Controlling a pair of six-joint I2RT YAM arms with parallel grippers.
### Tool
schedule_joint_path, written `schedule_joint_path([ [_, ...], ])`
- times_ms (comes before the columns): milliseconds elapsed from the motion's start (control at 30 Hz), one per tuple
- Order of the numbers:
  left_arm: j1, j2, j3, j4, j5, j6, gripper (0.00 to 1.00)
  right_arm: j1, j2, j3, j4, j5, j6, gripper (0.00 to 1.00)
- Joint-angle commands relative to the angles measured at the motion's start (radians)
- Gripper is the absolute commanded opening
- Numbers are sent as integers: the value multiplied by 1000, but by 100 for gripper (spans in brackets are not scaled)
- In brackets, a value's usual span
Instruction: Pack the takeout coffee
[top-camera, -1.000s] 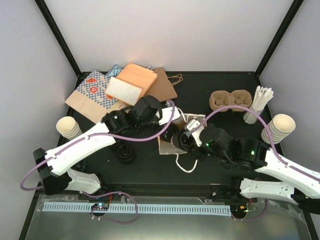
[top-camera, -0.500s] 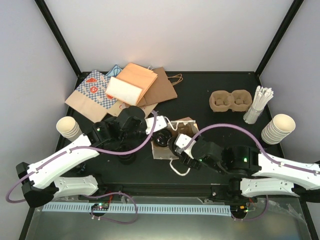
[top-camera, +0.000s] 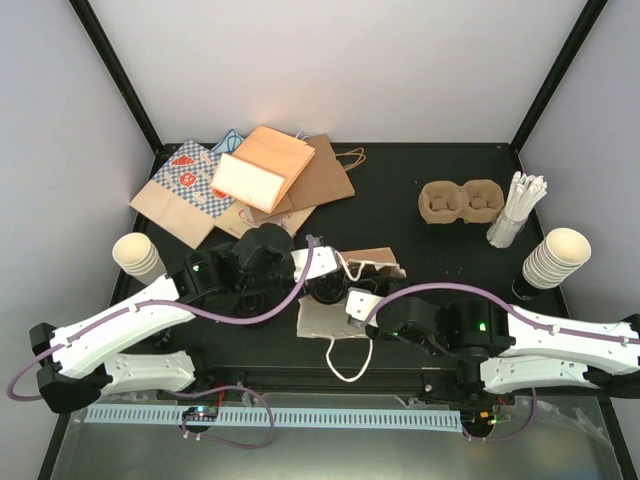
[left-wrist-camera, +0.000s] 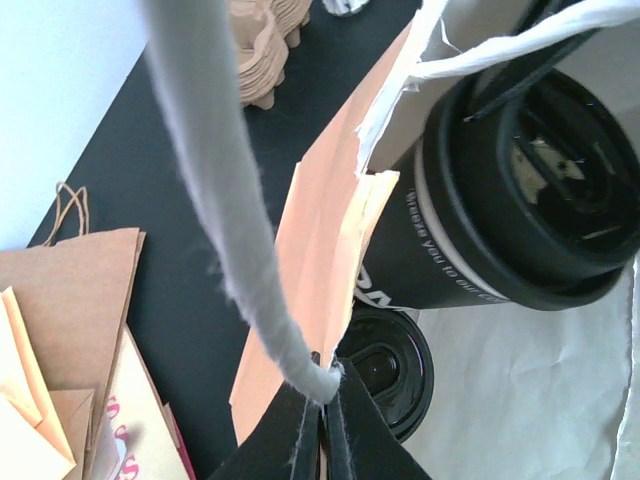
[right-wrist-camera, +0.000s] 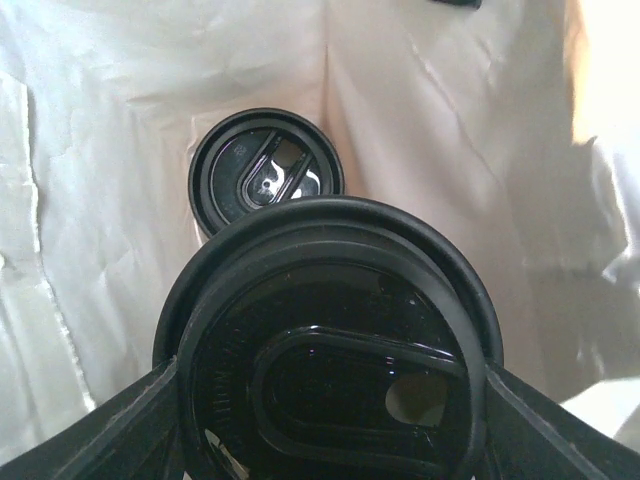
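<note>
A brown paper bag (top-camera: 375, 262) stands upright at the table's middle, its mouth facing up. My left gripper (left-wrist-camera: 325, 385) is shut on the bag's orange-brown rim (left-wrist-camera: 320, 250) where the white cord handle (left-wrist-camera: 215, 200) meets it. My right gripper (right-wrist-camera: 330, 400) reaches into the bag, shut on a dark coffee cup by its black lid (right-wrist-camera: 330, 350). A second lidded cup (right-wrist-camera: 265, 180) stands deeper against the white lining. The left wrist view shows the held cup (left-wrist-camera: 500, 200) in the bag mouth. The brown pulp carrier (top-camera: 460, 200) sits at the back right.
Flat paper bags (top-camera: 250, 180) are piled at the back left. Stacks of lidless cream cups stand at the left edge (top-camera: 135, 255) and the right edge (top-camera: 560, 255). A bundle of white sticks (top-camera: 520, 205) stands next to the carrier. The bag's second handle (top-camera: 350, 360) trails toward the near edge.
Both grippers and the bag have shifted left and toward the near edge. The bag is still upright, and the right arm's wrist has drawn back and lower.
</note>
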Motion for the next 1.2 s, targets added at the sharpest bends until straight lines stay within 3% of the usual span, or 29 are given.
schedule_joint_path([
  [0,-43,21,27,33,-12,0,2,9,-20,39,-19,26,-90,58],
  [433,-118,59,56,43,-118,-35,2,9,35,70,-233,96,-110,58],
  [1167,-124,70,125,38,-189,-10,4,39,73,-57,-86,86,-86,56],
])
